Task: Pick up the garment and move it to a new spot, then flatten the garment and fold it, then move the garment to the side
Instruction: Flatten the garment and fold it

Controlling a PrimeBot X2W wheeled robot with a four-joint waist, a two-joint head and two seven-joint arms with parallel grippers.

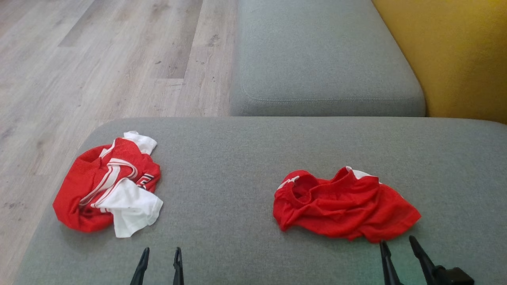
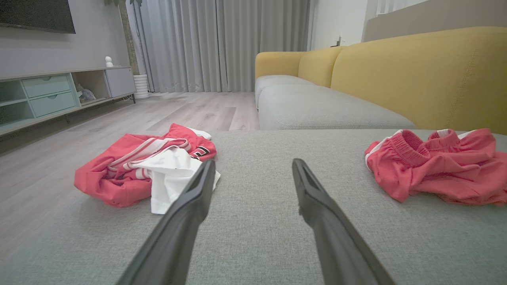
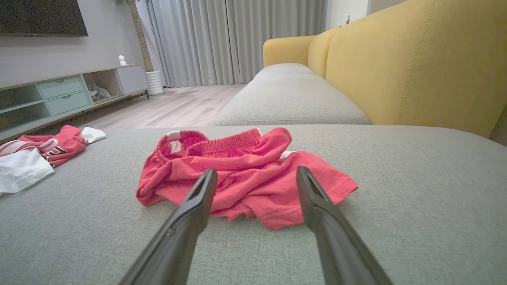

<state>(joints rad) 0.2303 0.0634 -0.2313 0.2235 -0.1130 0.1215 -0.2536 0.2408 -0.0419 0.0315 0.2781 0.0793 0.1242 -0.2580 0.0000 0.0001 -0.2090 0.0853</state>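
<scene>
The left pincer and the right pincer are each built from two long, thin fingers, finished in the same matt black. In the head view these are drawn out to fine points, rather like blades. In the left wrist view they are rendered dark grey (the light is caught on their flat upper faces). They are broad at the base and narrowed toward blunt, slanted tips, and a shallow recess is cut into the inner face near each tip. The same shape and colour are repeated in the right wrist view. A black, blocky housing is joined to the base of the right pincer.
</scene>
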